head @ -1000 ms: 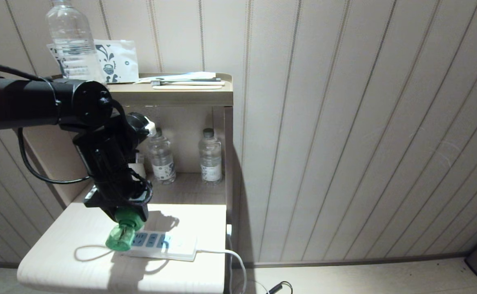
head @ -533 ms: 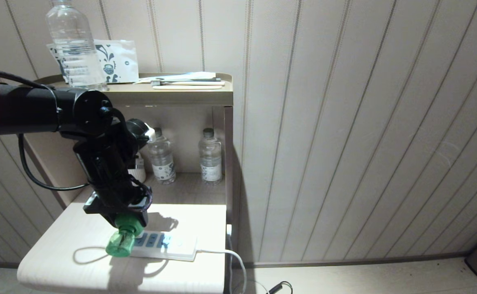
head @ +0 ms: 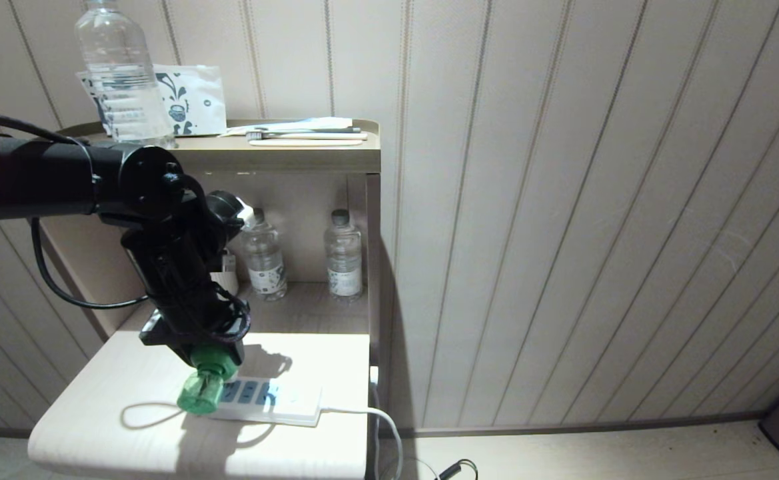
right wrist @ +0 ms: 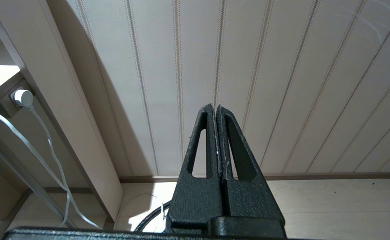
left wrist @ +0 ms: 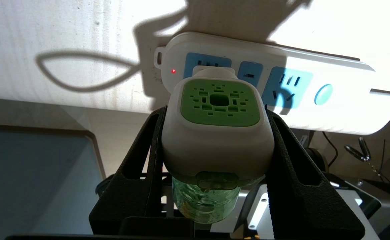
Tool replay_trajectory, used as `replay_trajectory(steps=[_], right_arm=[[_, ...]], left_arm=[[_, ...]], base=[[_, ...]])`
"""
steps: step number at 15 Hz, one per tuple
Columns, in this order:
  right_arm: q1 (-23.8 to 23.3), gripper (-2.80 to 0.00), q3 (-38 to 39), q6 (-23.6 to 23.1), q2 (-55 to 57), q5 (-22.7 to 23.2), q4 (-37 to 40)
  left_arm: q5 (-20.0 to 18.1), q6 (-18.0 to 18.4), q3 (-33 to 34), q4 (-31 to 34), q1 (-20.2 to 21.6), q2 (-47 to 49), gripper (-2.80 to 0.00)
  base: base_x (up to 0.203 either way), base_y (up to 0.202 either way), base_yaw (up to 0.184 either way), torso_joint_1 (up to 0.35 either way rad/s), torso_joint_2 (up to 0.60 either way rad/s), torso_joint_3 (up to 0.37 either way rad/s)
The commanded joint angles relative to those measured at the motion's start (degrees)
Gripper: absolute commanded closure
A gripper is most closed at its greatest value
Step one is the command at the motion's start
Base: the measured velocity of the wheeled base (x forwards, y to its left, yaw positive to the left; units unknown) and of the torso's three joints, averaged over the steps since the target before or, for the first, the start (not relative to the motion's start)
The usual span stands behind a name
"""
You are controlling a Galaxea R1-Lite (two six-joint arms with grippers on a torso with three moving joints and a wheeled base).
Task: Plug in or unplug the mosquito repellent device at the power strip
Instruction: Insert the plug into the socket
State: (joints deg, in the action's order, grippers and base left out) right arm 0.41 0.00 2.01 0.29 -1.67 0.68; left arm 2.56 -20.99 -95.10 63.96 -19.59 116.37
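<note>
At lower left of the head view, the left hand (head: 210,363) clamps the mosquito repellent device (head: 201,392) at the left end of the power strip (head: 266,401) on a pale wooden bench (head: 96,413). Behind stand 2 small water bottles (head: 264,257) and striped wall panelling (head: 562,200). The right hand (right wrist: 215,110), fingers pressed together, faces that wall.
</note>
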Motion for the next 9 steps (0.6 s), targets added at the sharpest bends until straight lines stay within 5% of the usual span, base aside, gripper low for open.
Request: replay_trajectory(steps=[1,9], right_arm=[[0.02,0.0,0.0,0.01,-0.03,0.0,0.02],[0.02,0.0,0.0,0.01,-0.03,0.0,0.02]], left_arm=[[-0.01,-0.1,0.53,0.42,-0.01,-0.33,0.0],[-0.1,-0.1,1.03,0.37,0.08,0.44,0.0]], base=[[0.0,0.0,0.0,0.0,0.0,0.0],[0.0,0.0,0.0,0.0,0.0,0.0]])
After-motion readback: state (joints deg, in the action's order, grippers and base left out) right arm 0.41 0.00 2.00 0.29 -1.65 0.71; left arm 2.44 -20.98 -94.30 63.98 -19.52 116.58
